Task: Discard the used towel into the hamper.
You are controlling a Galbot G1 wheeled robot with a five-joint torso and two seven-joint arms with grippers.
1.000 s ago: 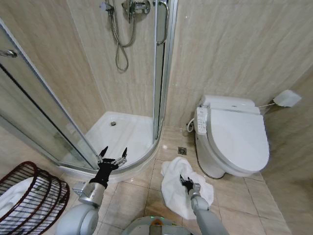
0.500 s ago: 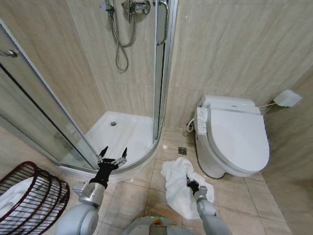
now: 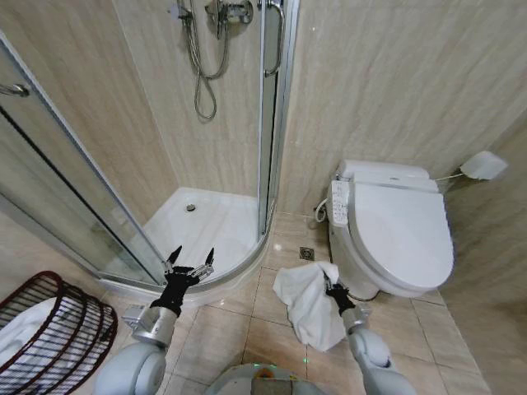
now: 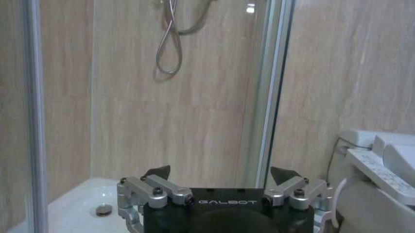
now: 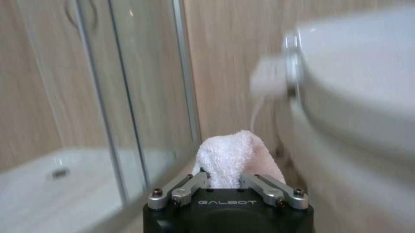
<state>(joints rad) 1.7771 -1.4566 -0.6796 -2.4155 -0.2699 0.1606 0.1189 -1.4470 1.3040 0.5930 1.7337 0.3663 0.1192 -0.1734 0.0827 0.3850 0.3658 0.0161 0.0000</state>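
A white used towel (image 3: 306,298) hangs bunched above the floor tiles beside the toilet, with my right gripper (image 3: 333,289) shut on its upper fold. In the right wrist view the towel (image 5: 233,156) sticks up between the closed fingers of the gripper (image 5: 224,178). The hamper (image 3: 51,325), a dark red-brown wire basket with something white inside, stands at the lower left. My left gripper (image 3: 188,259) is held open near the shower threshold with nothing in it, and the left wrist view shows the left gripper (image 4: 220,172) facing the shower stall.
A white toilet (image 3: 395,234) stands close on the right. The shower enclosure with its glass door (image 3: 70,185) and curved white tray (image 3: 202,226) fills the left and middle. A floor drain (image 3: 307,253) lies between them. Beige tiled floor runs between towel and hamper.
My right gripper has risen and shifted right toward the toilet, lifting the towel off the floor so it hangs bunched. The left arm has not moved.
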